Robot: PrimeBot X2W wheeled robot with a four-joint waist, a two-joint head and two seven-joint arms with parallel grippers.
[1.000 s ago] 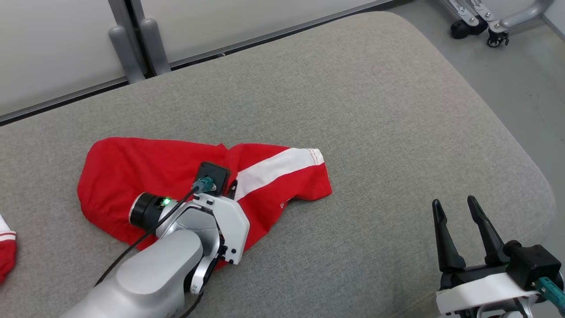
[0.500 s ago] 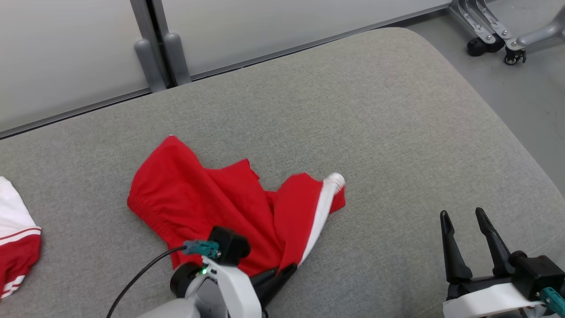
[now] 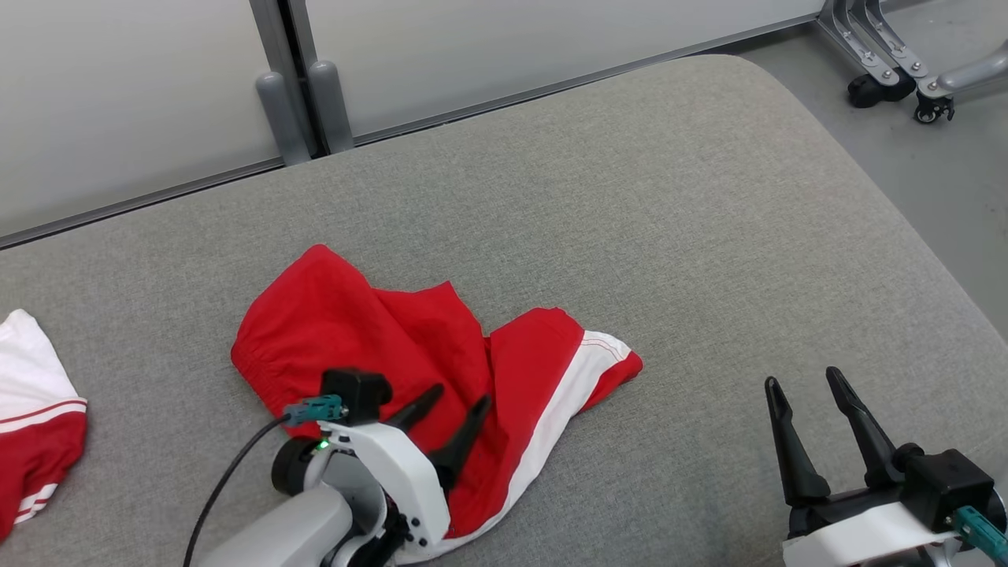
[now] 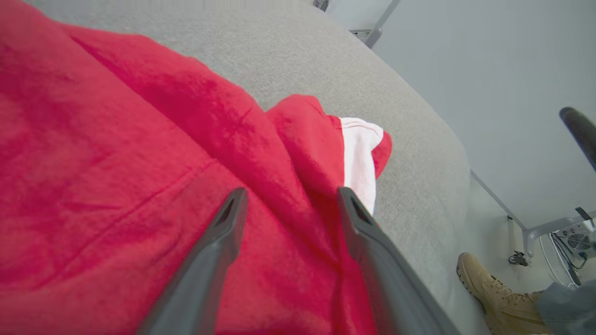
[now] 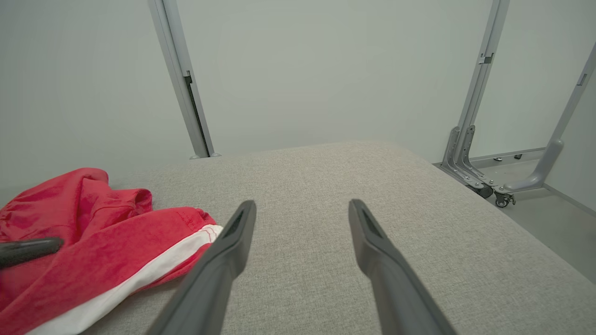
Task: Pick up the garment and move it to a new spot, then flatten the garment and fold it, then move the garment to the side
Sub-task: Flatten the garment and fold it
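Note:
The garment (image 3: 370,331), red with a white side stripe, lies crumpled on the grey cushioned surface (image 3: 669,236), left of centre. My left gripper (image 3: 461,394) hovers just over its near part, open, with nothing between the fingers; in the left wrist view the two dark fingers (image 4: 223,232) stand apart above the red cloth (image 4: 116,163). My right gripper (image 3: 803,382) is open at the lower right, well clear of the garment (image 5: 93,242), over bare cushion.
A second red-and-white cloth (image 3: 31,425) lies at the left edge. Wall panels and grey posts (image 3: 303,110) stand behind the cushion. A wheeled frame (image 3: 906,79) is on the floor at the far right. A person's tan boot (image 4: 493,288) stands beside the cushion.
The left gripper dragged the garment toward me, then opened and let it go; the cloth settled with its white stripe spread out. The head camera tilted. The right gripper stayed open.

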